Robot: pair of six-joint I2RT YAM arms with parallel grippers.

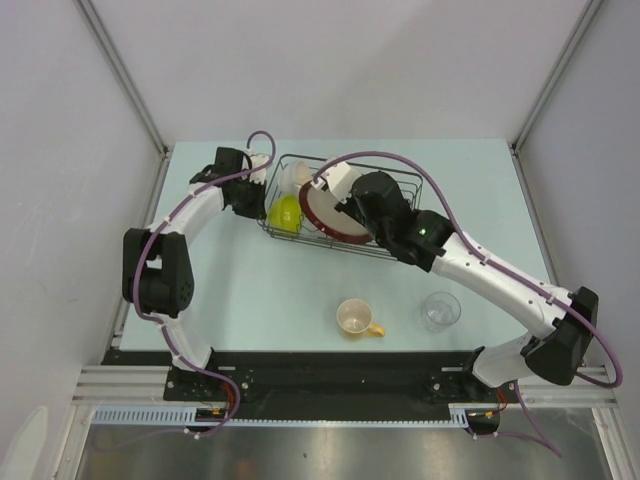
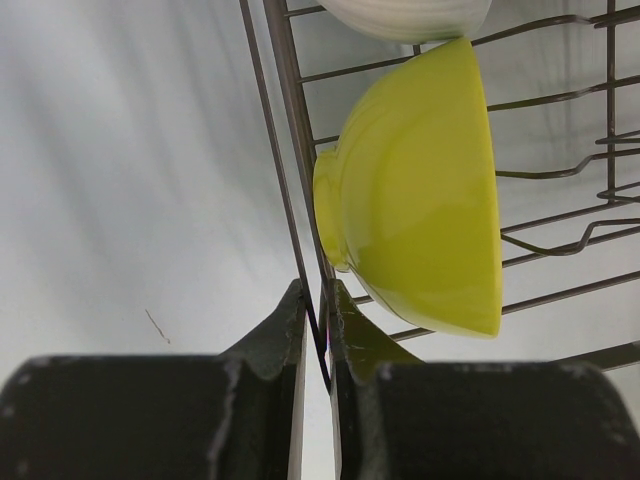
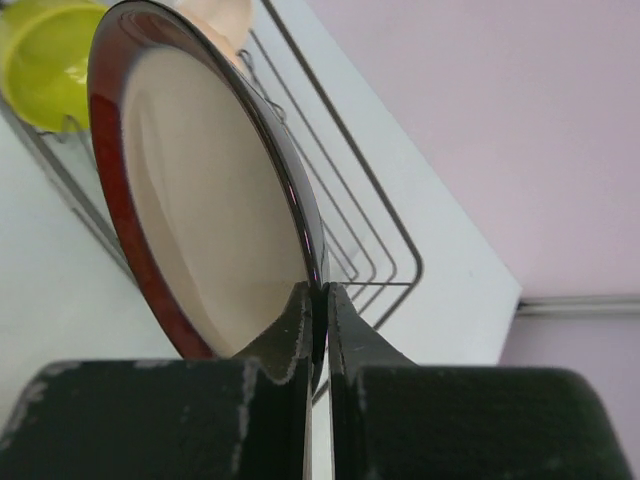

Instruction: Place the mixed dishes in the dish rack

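Observation:
The dish rack, a black wire basket, stands at the back of the table. My left gripper is at its left side, shut on a rack wire. Inside the rack, a lime-green bowl rests on its side next to that wire, with a white bowl just behind it. My right gripper is shut on the rim of the dark-red-rimmed tan plate. It holds the plate on edge over the rack, right of the lime-green bowl. The plate tilts slightly.
A cream cup with a yellow handle and a small clear glass stand on the table in front of the rack, near the arm bases. Grey walls close in the left, back and right sides.

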